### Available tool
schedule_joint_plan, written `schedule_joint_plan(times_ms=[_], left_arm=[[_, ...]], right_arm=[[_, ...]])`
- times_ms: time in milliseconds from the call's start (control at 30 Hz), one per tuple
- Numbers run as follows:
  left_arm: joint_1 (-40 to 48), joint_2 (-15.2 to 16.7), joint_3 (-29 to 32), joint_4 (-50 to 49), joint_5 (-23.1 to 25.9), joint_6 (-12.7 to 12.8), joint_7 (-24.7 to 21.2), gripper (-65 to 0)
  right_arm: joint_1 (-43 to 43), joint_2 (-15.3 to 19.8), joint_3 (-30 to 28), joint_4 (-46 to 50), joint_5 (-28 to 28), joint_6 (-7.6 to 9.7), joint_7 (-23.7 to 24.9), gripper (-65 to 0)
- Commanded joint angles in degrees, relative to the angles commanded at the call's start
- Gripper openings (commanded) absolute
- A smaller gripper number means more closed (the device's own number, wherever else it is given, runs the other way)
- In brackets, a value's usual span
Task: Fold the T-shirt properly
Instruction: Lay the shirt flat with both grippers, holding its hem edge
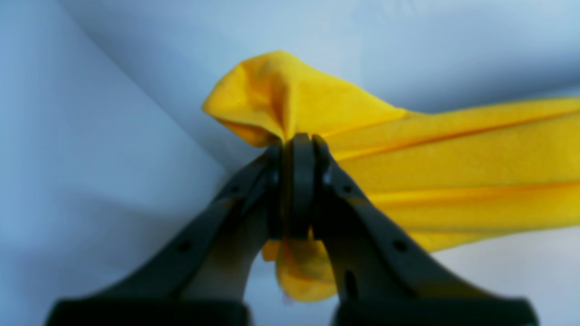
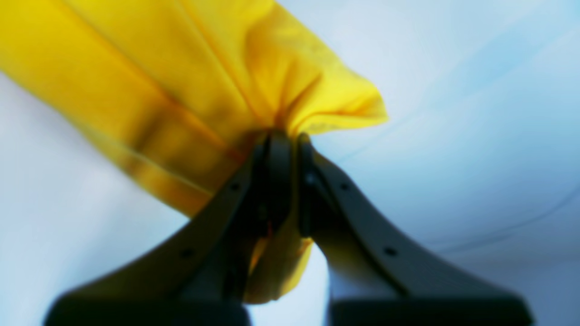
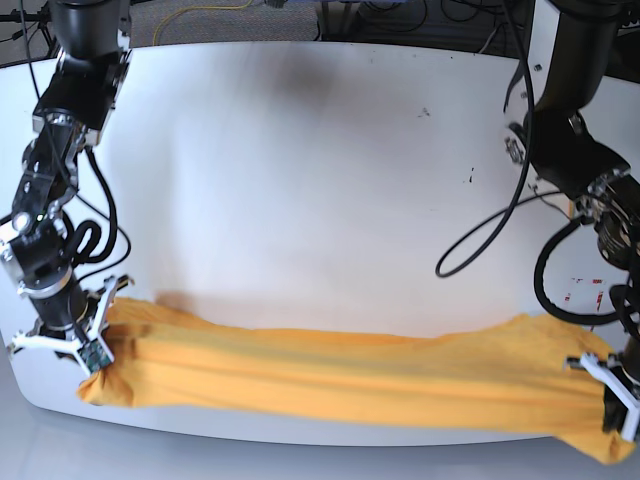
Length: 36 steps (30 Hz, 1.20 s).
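Mustard orange-yellow cotton T-shirt (image 3: 340, 375) stretched as a long narrow band along the near edge of the white table (image 3: 300, 180), reaching almost from the near left corner to the near right corner and hanging partly past the front edge. Bunched lengthwise into soft ridges; no print, collar or label to be made out.

Left gripper (image 1: 297, 145), at the near right corner in the base view: jaws closed on a pinched wad of the yellow cloth, a peak of fabric bulging above the tips and a tail hanging between the fingers. Right gripper (image 2: 283, 138), at the near left corner in the base view: jaws likewise clamped on a gathered end of the shirt, cloth puffing out above and trailing below.

Judged progress: early to middle. Garment held taut between both ends, apparently lifted or dragged rather than laid flat. No finished crease, no tidy rectangle visible yet. Impossible to tell whether one lengthwise fold is already in the band or merely slack bunching. Left to do: laying down flat, smoothing, folding sleeves and body into a compact stack.
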Motion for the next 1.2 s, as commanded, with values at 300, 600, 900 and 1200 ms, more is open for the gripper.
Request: schedule_joint_plan(times_ms=[300,600,900,1200], left_arm=[[19.0,0.1,-4.2,0.9,0.0,-1.1,0.5,-65.0],[30.1,-0.3,-5.9,0.8,0.2,-1.1,0.4,-65.0],[37.5,-1.6,-5.5,0.7,0.4,-1.1,0.4,-65.0],[39.6,-3.3,-2.6,-4.4,0.4,-1.1,-4.2,-65.0]], right_arm=[[-16.7,-6.5,4.4,-0.2,-0.1,0.0,6.5,-65.0],[-27.2,-10.2,4.4,-0.3,-0.2,0.0,9.7,-65.0],[-33.2,-10.7,4.4,-0.4,0.0,0.0,10.7,-65.0],[-35.2,-12.1,4.2,-2.0,-0.3,0.0,10.8,-65.0]])
